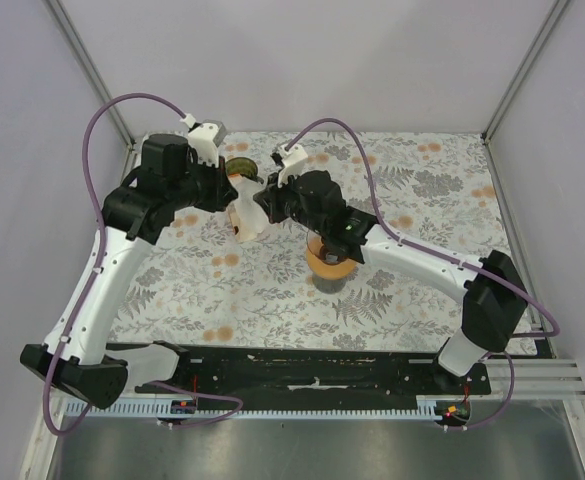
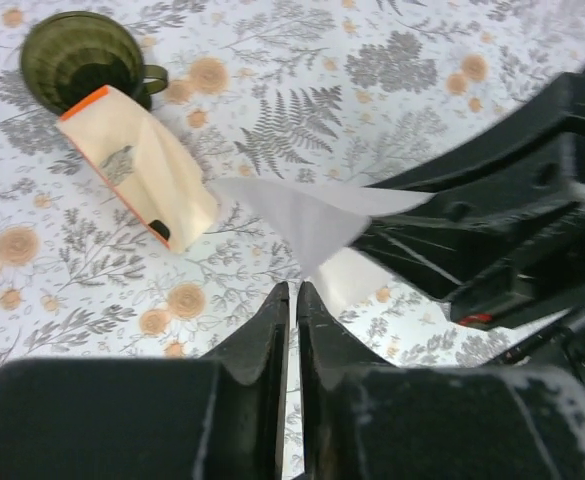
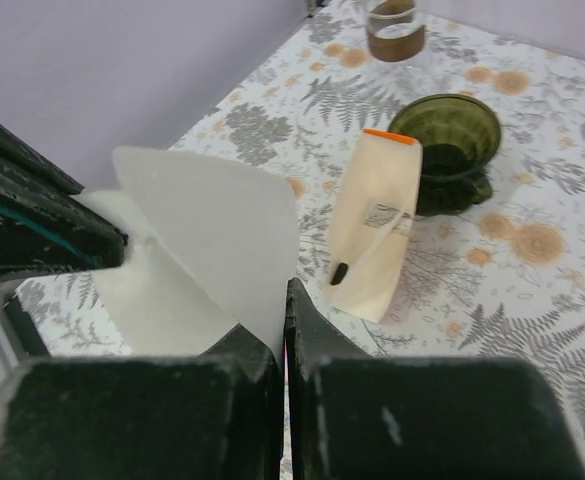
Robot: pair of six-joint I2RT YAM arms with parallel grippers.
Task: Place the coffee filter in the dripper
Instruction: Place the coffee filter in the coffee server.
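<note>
The white paper coffee filter (image 1: 248,218) (image 2: 312,215) (image 3: 212,240) hangs in the air between my two grippers, its two layers spread apart. My right gripper (image 3: 284,290) (image 1: 264,208) is shut on one edge of it. On the opposite edge my left gripper (image 2: 293,288) (image 1: 237,205) is pinched almost fully together at the filter's tip. The dark green dripper (image 1: 239,167) (image 2: 77,58) (image 3: 447,140) stands upright on the floral tablecloth just behind the grippers, with nothing inside it.
A cream pouch with an orange top (image 2: 137,165) (image 3: 377,225) lies flat against the dripper's near side. A glass holding something brown (image 3: 394,25) stands beyond the dripper. A round orange object (image 1: 329,258) sits under the right arm. Enclosure walls (image 3: 122,70) are close behind.
</note>
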